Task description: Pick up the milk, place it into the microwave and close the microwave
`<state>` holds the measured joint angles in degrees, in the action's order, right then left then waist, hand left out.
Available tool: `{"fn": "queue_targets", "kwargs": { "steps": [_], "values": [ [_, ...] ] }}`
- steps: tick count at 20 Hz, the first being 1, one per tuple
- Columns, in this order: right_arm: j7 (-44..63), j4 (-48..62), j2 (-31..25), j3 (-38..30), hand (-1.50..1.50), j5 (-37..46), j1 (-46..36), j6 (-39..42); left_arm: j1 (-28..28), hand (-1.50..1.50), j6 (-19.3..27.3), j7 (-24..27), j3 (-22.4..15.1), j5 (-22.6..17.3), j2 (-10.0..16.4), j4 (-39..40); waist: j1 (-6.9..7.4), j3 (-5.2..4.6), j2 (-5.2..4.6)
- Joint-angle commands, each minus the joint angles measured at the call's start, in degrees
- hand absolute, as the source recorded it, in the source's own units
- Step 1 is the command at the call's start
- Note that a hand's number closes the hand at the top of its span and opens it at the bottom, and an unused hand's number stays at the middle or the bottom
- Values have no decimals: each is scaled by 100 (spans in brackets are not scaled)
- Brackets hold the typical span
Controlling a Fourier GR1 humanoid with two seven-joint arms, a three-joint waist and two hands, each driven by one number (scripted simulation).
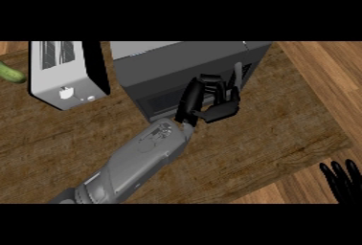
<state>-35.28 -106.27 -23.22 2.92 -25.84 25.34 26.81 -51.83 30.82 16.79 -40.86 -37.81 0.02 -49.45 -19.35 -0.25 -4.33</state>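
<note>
Left hand (212,103) touches front of dark microwave (176,60)

microwave (176,60) dark grey | toaster (67,83) white | counter (71,139) brown wood-grain

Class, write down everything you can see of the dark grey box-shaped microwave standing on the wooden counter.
The dark grey box-shaped microwave has a flat matte top and a front face with a darker window panel. It stands upright on the brown wooden counter, beside the white toaster. Its door looks shut. The robot's black left hand is against the front's right side.
</note>
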Motion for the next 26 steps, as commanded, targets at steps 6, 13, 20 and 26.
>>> {"fn": "queue_targets", "kwargs": {
  "steps": [6,13,20,26],
  "values": [
    [108,-299,-214,13,-150,-339,52,298,-338,150,-48,411,74,-349,-1,426,-197,13,-69],
    [212,-539,-322,-25,-150,-451,102,308,-408,150,11,596,80,-567,-1,588,-251,16,-48],
    [244,-696,-433,-149,-150,-642,149,361,-458,150,47,822,79,-710,-1,691,-350,23,-78],
    [359,-849,-492,-111,-150,-966,244,451,-476,150,17,922,49,-867,-2,754,-340,22,-97]
  ]
}}
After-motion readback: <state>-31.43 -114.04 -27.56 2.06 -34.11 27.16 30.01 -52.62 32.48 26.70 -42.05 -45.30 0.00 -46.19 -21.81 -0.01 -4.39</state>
